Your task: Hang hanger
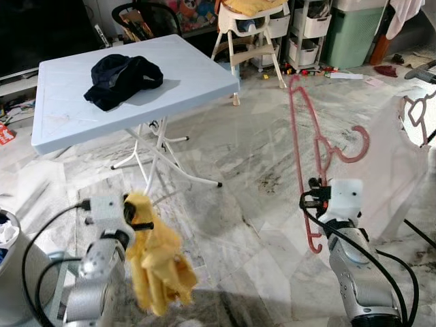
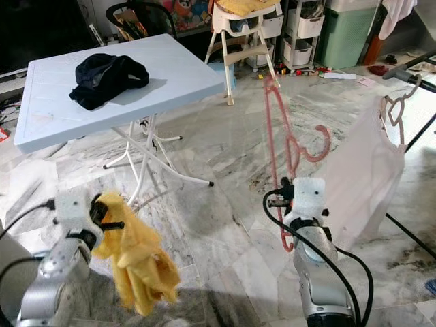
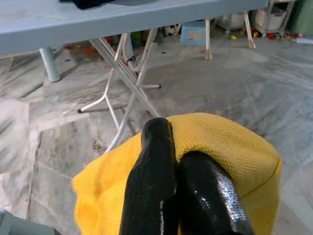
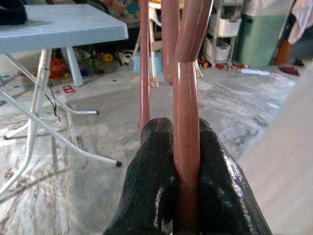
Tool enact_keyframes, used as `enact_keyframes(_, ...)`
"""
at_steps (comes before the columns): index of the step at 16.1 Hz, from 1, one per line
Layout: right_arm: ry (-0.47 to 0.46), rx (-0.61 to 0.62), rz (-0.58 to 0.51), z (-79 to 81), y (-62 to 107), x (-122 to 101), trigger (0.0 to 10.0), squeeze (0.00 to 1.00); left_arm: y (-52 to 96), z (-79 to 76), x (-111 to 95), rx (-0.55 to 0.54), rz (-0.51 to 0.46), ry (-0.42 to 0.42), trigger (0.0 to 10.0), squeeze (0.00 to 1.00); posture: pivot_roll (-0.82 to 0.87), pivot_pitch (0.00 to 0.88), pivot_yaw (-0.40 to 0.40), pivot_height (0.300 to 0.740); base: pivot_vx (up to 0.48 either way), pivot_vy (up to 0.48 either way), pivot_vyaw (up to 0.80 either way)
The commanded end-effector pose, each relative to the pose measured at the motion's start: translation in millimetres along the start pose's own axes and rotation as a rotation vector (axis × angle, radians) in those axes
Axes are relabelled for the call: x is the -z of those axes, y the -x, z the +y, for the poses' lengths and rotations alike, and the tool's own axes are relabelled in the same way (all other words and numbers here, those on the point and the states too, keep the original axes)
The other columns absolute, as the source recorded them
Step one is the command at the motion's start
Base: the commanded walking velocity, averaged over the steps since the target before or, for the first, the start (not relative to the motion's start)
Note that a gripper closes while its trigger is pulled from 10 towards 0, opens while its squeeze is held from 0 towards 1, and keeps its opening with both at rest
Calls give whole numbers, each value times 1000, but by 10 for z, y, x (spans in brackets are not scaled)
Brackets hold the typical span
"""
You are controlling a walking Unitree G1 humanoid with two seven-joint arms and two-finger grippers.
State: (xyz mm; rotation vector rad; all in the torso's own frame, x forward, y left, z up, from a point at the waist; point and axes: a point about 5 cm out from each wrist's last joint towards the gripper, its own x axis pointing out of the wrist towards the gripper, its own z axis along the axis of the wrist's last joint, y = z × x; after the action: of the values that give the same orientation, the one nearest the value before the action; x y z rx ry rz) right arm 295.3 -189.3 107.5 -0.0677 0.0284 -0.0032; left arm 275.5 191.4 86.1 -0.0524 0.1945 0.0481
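A white bin point(image 1: 8, 272), possibly a laundry basket, is cut off.

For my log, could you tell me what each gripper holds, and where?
Right gripper is shut on the hanger's lower bar; left gripper is shut on a fold of yellow cloth.

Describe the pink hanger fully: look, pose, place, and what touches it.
The hanger is a thin pinkish-red frame, plastic by its gloss, with a curved hook at mid-height pointing toward the robot's right. It stands nearly on end, one tip up, the other low beside the right arm. The right end effector is shut on its bar; nothing else touches it. It hangs in the air over the marble floor, between the table and a white garment.
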Motion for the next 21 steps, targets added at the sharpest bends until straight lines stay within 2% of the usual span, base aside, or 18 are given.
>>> enact_keyframes(1,1,-35,-5,6,-10,-70,10000,0,12,-21,-12,54,22,-47,10000,0,-50,8,99,740,0,0,0)
enact_keyframes(3,53,-105,10,14,19,-60,10000,0,63,-27,146,106,112,-95,10000,0,-54,7,106,740,0,0,0)
enact_keyframes(5,70,-143,8,45,66,-50,10000,0,95,-84,207,164,136,-94,10000,0,-55,4,106,740,0,0,0)
enact_keyframes(8,79,-170,14,109,97,-14,10000,0,106,-153,176,166,101,-57,10000,0,-56,1,111,740,0,0,0)
enact_keyframes(9,54,-196,8,193,114,-27,10000,0,89,-161,91,101,6,27,10000,0,-56,0,111,740,0,0,0)
enact_keyframes(10,33,-188,13,204,133,-19,10000,0,84,-146,39,88,-40,29,10000,0,-53,0,102,740,0,0,0)
enact_keyframes(11,-85,-145,16,205,160,-10,10000,0,65,-112,40,66,-10,47,10000,0,-47,0,100,740,0,0,0)
enact_keyframes(12,-50,-117,-12,197,169,-29,10000,0,59,-64,0,19,-41,37,10000,0,-47,0,100,740,0,0,0)
enact_keyframes(13,-88,-85,-4,192,178,-14,10000,0,67,-67,-2,47,-19,3,10000,0,-47,0,101,740,0,0,0)
enact_keyframes(14,-63,-61,-7,176,174,-6,10000,0,95,-93,16,74,-10,-66,10000,0,-47,0,97,740,0,0,0)
enact_keyframes(15,-67,-51,-3,174,167,-1,10000,0,108,-123,57,116,6,-40,10000,0,-48,2,99,740,0,0,0)
enact_keyframes(16,-73,-53,-5,171,155,-15,10000,0,131,-152,44,162,-29,43,10000,0,-52,12,105,740,0,0,0)
enact_keyframes(17,-65,-52,-10,156,141,-32,10000,0,115,-134,37,143,-35,69,10000,0,-56,15,107,740,0,0,0)
enact_keyframes(21,-63,-54,-23,159,129,-50,10000,0,109,-227,-21,190,-72,72,10000,0,-59,14,109,740,0,0,100)
